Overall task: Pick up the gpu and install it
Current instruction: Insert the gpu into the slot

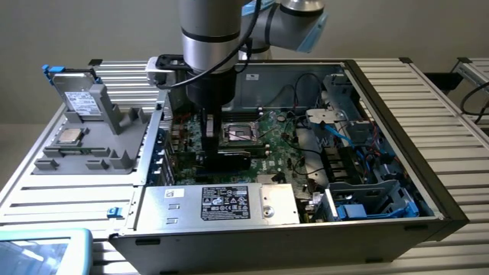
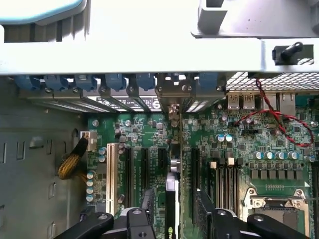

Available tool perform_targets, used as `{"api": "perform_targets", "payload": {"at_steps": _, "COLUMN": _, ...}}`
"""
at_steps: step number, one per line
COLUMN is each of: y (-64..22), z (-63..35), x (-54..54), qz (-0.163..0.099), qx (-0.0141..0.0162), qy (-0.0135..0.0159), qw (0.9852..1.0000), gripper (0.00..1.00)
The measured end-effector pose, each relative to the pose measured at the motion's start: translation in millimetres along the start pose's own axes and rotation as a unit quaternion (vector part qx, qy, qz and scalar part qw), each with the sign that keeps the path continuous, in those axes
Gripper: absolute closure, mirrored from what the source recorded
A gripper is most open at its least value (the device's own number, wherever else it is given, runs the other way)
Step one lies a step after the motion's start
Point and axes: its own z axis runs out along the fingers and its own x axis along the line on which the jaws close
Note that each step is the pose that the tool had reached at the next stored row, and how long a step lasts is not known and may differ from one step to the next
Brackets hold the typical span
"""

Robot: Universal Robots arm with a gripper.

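Gripper (image 2: 172, 221) stood released inside the open case (image 1: 382, 91), fingers (image 2: 137, 224) spread to either side of the gpu (image 2: 172, 199) without clasping it. The gpu stood on edge in a slot on the motherboard (image 2: 239, 144), its bracket end reaching the rear slot covers (image 2: 119, 82). Arm (image 1: 214, 34) hung vertically above

A plain grey wall (image 1: 77, 28) stands behind a slatted metal table (image 1: 450, 114) (ribbed, pale), under even, soft light.
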Motion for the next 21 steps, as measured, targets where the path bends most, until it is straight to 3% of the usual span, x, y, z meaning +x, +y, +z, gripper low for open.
{"api": "perform_targets", "payload": {"at_steps": 1, "y": 0.3, "z": -4.5, "x": 0.2, "qz": 0.000, "qx": -0.0001, "qy": 0.0002, "qw": 1.0000, "gripper": 0.55}}
{"api": "perform_targets", "payload": {"at_steps": 3, "y": 0.7, "z": -11.5, "x": 0.4, "qz": 0.000, "qx": -0.0002, "qy": 0.0010, "qw": 1.0000, "gripper": 0.68}}
{"api": "perform_targets", "payload": {"at_steps": 7, "y": 0.9, "z": -13.3, "x": 0.5, "qz": 0.000, "qx": -0.0004, "qy": 0.0024, "qw": 1.0000, "gripper": 0.80}}
{"api": "perform_targets", "payload": {"at_steps": 8, "y": 1.0, "z": -13.3, "x": 0.4, "qz": 0.000, "qx": -0.0006, "qy": 0.0025, "qw": 1.0000, "gripper": 0.88}}
{"api": "perform_targets", "payload": {"at_steps": 10, "y": 2.0, "z": -12.8, "x": 0.4, "qz": 0.000, "qx": -0.0011, "qy": 0.0025, "qw": 1.0000, "gripper": 0.88}}
{"api": "perform_targets", "payload": {"at_steps": 15, "y": 13.8, "z": -6.5, "x": 0.4, "qz": 0.000, "qx": -0.0013, "qy": 0.0024, "qw": 1.0000, "gripper": 0.88}}
{"api": "perform_targets", "payload": {"at_steps": 21, "y": 17.3, "z": 4.6, "x": 0.0, "qz": 0.000, "qx": -0.0019, "qy": 0.0025, "qw": 1.0000, "gripper": 0.88}}
